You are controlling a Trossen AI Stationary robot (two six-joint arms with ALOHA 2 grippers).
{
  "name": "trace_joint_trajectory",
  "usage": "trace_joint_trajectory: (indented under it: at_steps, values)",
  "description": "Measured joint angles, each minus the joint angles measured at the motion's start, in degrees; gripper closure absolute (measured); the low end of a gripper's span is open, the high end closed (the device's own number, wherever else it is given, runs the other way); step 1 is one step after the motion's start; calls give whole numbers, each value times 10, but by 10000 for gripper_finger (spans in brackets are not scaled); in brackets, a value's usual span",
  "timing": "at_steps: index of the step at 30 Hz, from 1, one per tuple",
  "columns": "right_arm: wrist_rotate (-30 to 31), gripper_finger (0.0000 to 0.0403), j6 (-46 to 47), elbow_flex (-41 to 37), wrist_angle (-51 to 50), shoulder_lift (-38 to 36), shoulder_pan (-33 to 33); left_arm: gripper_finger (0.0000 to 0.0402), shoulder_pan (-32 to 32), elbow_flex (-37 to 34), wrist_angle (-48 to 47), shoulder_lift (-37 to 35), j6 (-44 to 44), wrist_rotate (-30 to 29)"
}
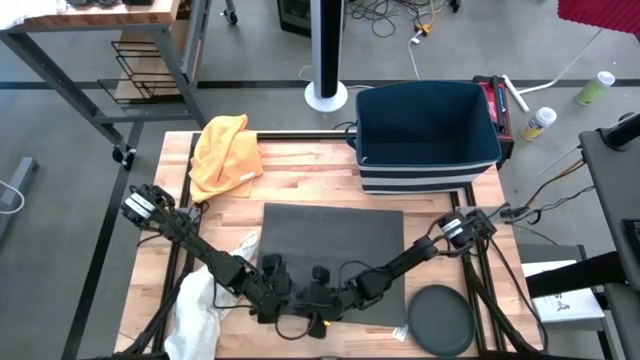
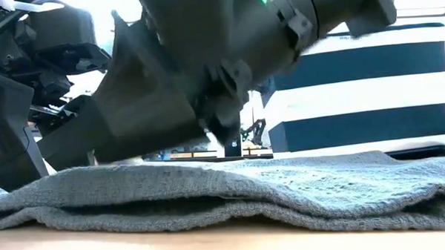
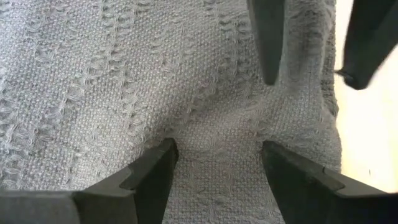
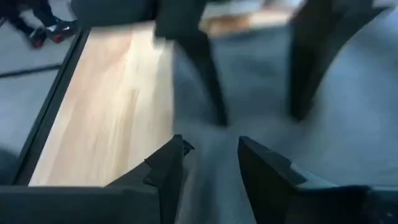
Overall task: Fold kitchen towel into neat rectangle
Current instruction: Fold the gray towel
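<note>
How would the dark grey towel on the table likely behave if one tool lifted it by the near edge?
The grey towel would probably droop: in the low view its folded layers sag softly against each other. Its coarse weave likely grips well rather than slipping. A one-sided lift by the left tool or right tool may let the fold open.

Towel (image 1: pixel 333 240) mid-table; bin (image 1: pixel 428 135) behind, plate (image 1: pixel 441 319) right-front.

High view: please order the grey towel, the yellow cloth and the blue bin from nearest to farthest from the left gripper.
From the left gripper:
1. Grey towel, directly beneath it.
2. Yellow cloth, at the table's far left corner.
3. Blue bin, at the far right.
</note>
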Motion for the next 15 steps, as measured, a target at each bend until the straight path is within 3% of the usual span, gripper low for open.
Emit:
trace_joint_trajectory:
  at_steps: [5, 15]
  values:
    - [7, 252, 0, -1, -55, 10, 0, 166, 0, 0, 0, 0, 0, 0]
    - [-1, 250, -15, -1, -58, 7, 1, 166, 0, 0, 0, 0, -1, 0]
